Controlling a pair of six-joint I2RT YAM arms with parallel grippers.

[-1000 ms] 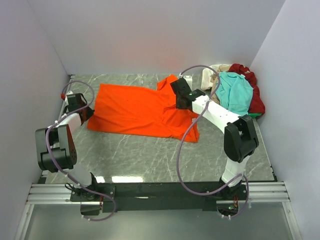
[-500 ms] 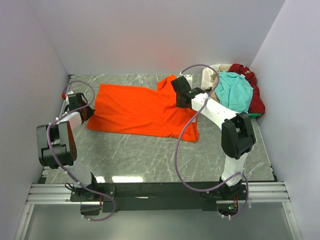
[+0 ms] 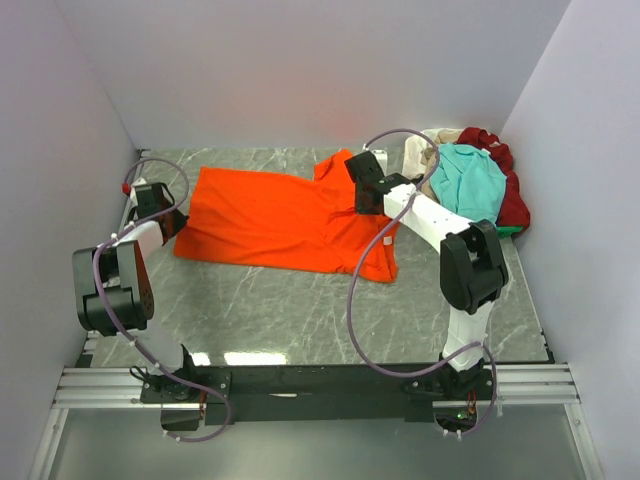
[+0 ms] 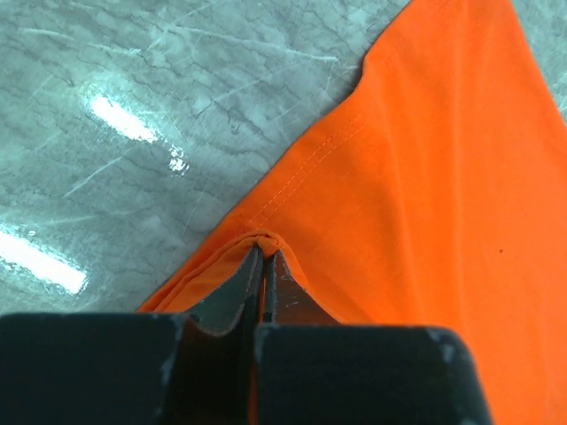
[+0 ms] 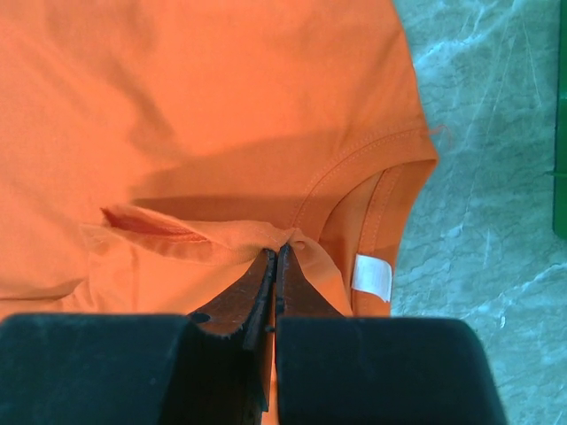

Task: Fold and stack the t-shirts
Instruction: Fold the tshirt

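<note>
Two grips, I find, span the bright orange cloth t-shirt (image 3: 280,220) lengthwise: left gripper (image 4: 264,258) pinching its 9 o'clock hem, right gripper (image 5: 276,257) its 3 o'clock collar end.

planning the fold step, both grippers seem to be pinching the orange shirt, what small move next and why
Probably ease the cloth down and let go. The left gripper is shut on the hem of the orange t-shirt, the right gripper on cloth beside the collar and white neck label, where the shirt lies rumpled, so easing it down should let it lie flat.
</note>
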